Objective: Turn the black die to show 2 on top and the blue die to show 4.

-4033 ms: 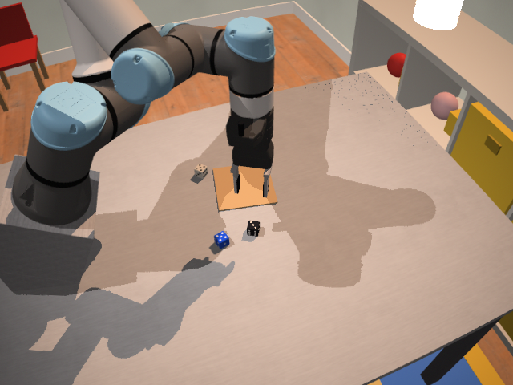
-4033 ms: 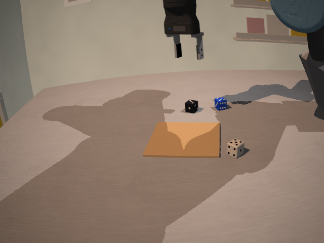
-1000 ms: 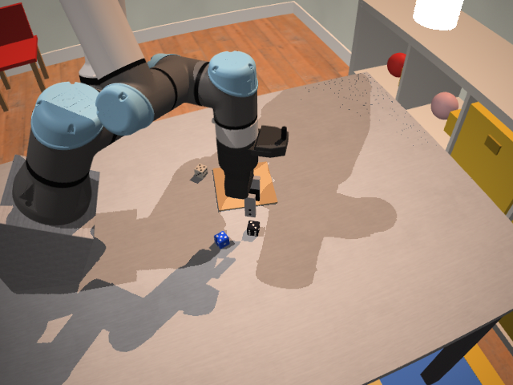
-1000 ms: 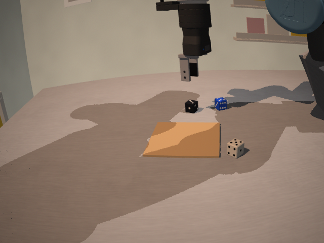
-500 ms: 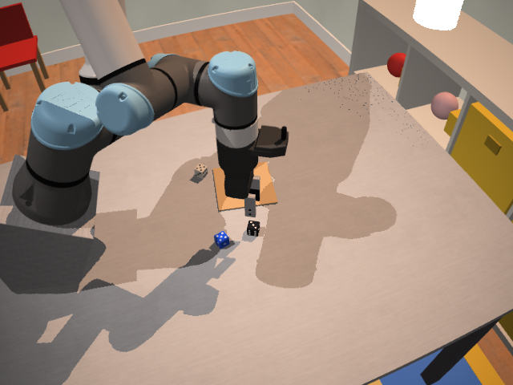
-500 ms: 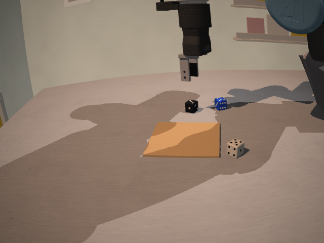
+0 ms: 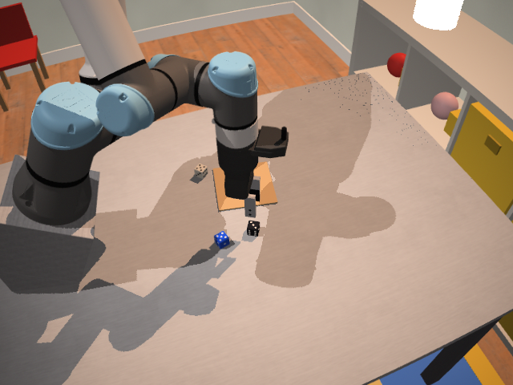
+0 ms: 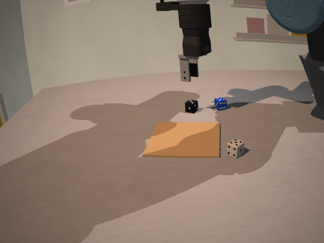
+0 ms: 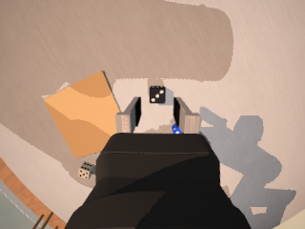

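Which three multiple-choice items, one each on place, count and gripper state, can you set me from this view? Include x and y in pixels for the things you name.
1. Where is the white die [image 7: 200,170] [image 8: 235,148] [image 9: 86,170]?
A) On the mat
B) Beside the mat
C) Between the fingers

2. How many pips are on the black die's top?
A) Three
B) Five
C) Six

3. How is the gripper [image 7: 253,196] [image 8: 189,78] [image 9: 157,106]?
A) Shut on the blue die
B) Shut, empty
C) Open, empty

1 B: bare table shows between it and the orange mat [image 7: 267,190] [image 8: 183,139] [image 9: 83,114].
2 A: the black die [image 7: 252,228] [image 8: 191,106] [image 9: 157,94] shows a diagonal of three from above.
3 C: the fingers stand apart, above the table, with nothing between them.
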Robot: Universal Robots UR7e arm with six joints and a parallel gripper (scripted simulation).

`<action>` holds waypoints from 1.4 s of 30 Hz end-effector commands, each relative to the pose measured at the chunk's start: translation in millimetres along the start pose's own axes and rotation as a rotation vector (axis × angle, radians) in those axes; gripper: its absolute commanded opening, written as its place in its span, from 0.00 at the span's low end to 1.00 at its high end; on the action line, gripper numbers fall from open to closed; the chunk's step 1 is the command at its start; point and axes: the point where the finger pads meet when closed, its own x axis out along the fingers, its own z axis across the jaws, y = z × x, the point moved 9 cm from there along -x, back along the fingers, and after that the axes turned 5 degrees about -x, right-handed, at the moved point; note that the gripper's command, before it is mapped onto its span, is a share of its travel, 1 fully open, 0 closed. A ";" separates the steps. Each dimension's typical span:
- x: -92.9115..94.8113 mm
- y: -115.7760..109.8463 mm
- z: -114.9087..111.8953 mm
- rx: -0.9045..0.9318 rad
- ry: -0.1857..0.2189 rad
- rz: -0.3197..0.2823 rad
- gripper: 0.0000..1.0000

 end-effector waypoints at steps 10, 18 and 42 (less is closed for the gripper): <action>9.0 0.2 0.1 0.000 0.000 0.001 0.79; 20.6 0.2 0.2 0.000 0.000 0.001 0.79; 47.1 0.1 0.4 0.000 0.000 0.001 0.79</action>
